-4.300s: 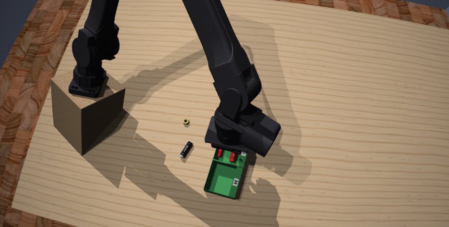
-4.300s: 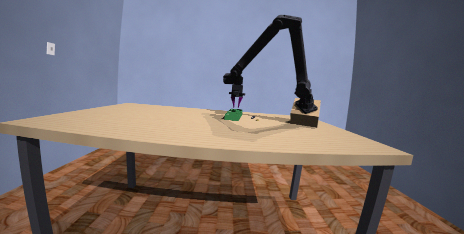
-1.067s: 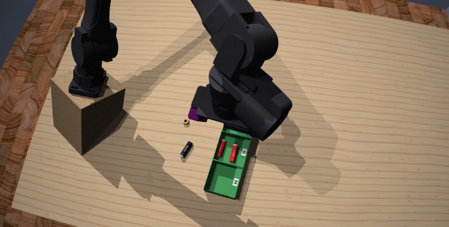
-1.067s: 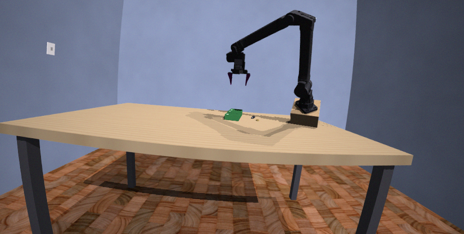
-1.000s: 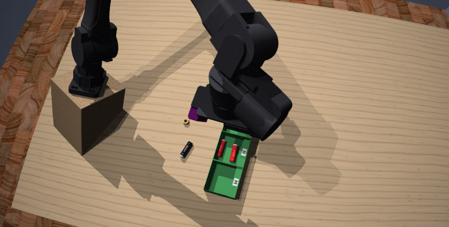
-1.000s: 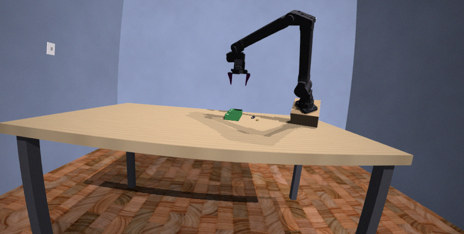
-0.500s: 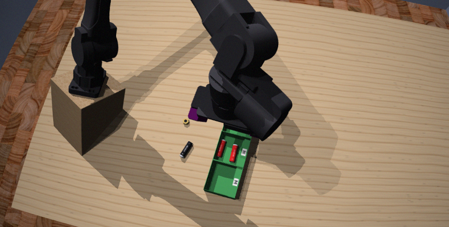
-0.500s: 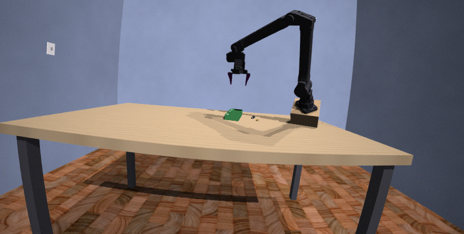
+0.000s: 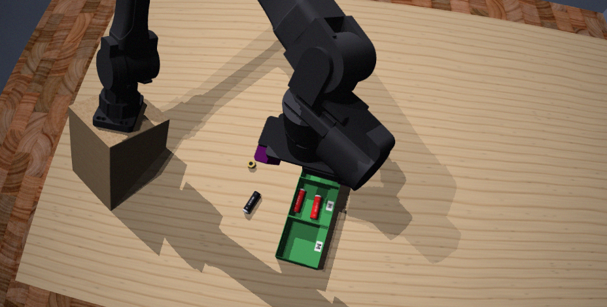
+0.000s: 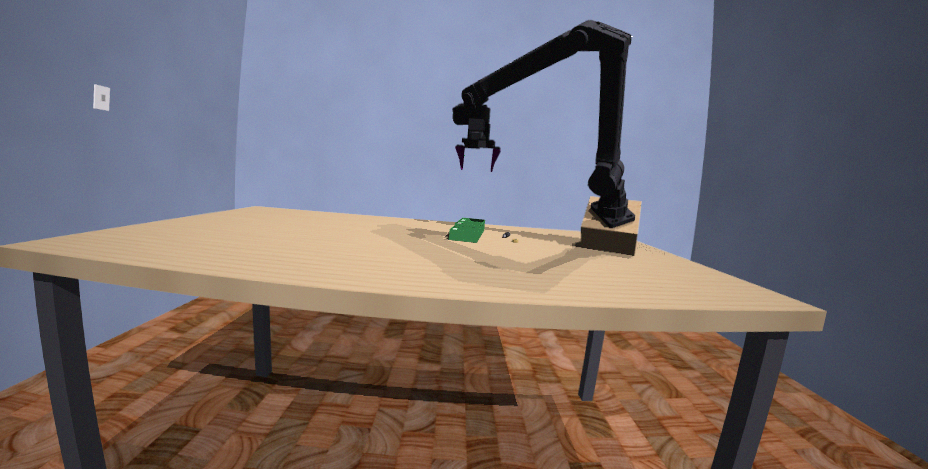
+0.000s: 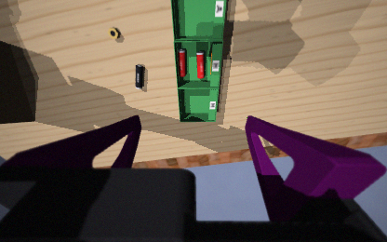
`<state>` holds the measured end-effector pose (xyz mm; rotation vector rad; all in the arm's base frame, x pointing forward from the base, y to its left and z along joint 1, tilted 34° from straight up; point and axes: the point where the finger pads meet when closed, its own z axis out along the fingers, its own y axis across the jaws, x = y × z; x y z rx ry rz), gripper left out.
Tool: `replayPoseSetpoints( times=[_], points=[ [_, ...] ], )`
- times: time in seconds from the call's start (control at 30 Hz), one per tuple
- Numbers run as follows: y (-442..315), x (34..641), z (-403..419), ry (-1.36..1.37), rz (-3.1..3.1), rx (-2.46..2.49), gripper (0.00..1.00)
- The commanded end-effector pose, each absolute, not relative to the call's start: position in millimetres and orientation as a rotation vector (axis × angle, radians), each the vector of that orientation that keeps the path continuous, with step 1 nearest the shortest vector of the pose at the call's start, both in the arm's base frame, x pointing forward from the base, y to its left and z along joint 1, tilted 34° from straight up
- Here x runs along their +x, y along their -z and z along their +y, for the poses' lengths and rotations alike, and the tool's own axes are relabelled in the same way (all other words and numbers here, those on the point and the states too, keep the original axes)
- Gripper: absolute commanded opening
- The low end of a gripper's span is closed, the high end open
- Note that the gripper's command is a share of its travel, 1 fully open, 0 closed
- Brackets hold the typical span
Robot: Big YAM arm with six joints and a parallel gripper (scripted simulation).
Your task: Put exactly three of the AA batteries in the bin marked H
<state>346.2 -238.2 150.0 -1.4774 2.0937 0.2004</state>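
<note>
A green tray with three compartments lies on the table. Its middle compartment, marked H, holds two red AA batteries lying side by side. They also show in the wrist view. A black AA battery lies on the table left of the tray, and it shows in the wrist view too. My gripper hangs high above the tray, open and empty. Its purple fingers are spread wide in the wrist view.
The tray's near compartment, marked M, is empty. Its far compartment is mostly hidden under my arm. A small yellow nut lies on the table beyond the black battery. The arm's base block stands at the left.
</note>
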Motion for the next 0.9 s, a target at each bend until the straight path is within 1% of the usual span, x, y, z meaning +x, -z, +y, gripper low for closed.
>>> replayPoseSetpoints(
  times=[0.0,0.07,0.17,0.2,0.23,0.27,0.87],
  points=[
    [-165.4,361.6,-247.7,-0.163,2.07,-1.506,1.0],
    [-163.0,353.4,-248.1,-0.154,2.08,-1.491,1.0],
    [-162.9,353.4,-248.2,-0.154,2.08,-1.491,1.0],
    [-165.3,362.5,-248.5,-0.157,2.068,-1.507,1.0],
    [-162.9,353.5,-248.2,-0.154,2.08,-1.491,1.0],
    [-165.3,362.6,-248.6,-0.156,2.068,-1.508,1.0],
    [-156.0,356.3,-242.9,-0.185,2.075,-1.499,1.0]
  ],
)
